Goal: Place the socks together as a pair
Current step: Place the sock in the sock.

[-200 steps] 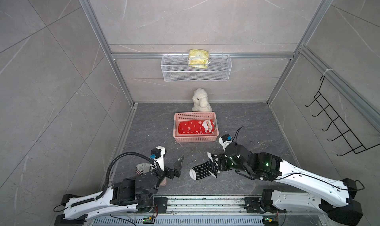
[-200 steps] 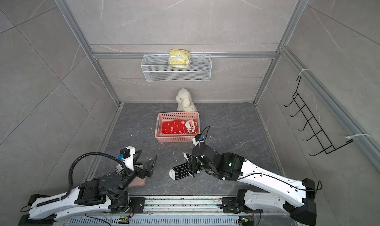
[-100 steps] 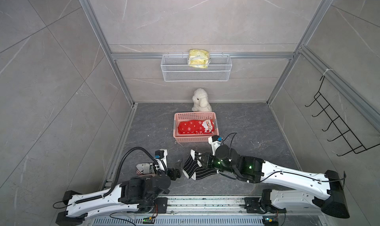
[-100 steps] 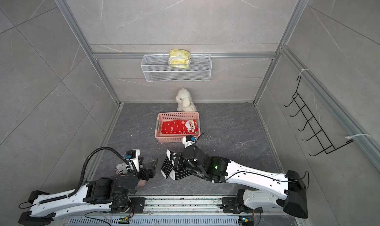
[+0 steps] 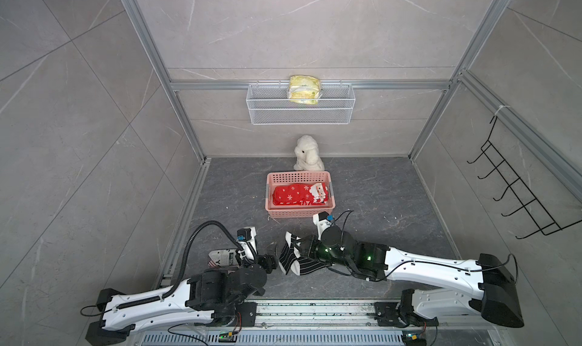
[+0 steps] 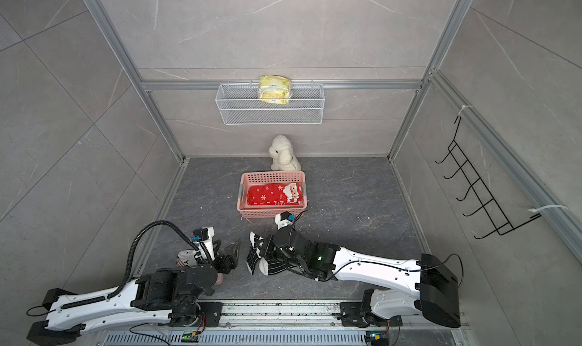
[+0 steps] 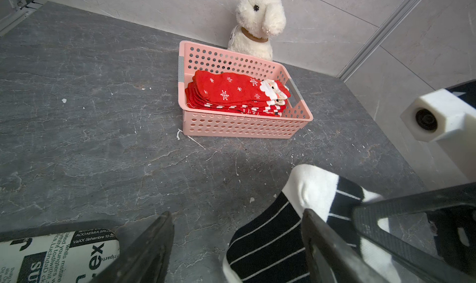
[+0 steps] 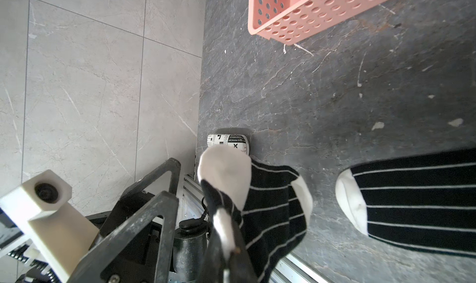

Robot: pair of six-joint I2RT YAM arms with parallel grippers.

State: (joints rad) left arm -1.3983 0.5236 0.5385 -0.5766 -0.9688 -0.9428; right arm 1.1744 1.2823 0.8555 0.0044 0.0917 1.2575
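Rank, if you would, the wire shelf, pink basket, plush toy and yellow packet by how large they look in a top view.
1. wire shelf
2. pink basket
3. plush toy and yellow packet: too alike to rank

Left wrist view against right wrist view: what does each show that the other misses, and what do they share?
Only the left wrist: the white plush toy and the Santa face on the red socks. Only the right wrist: black striped socks plainly apart, the flat sock lying free, the held sock pinched in the right end effector. Both: the pink basket and the newsprint-patterned case.
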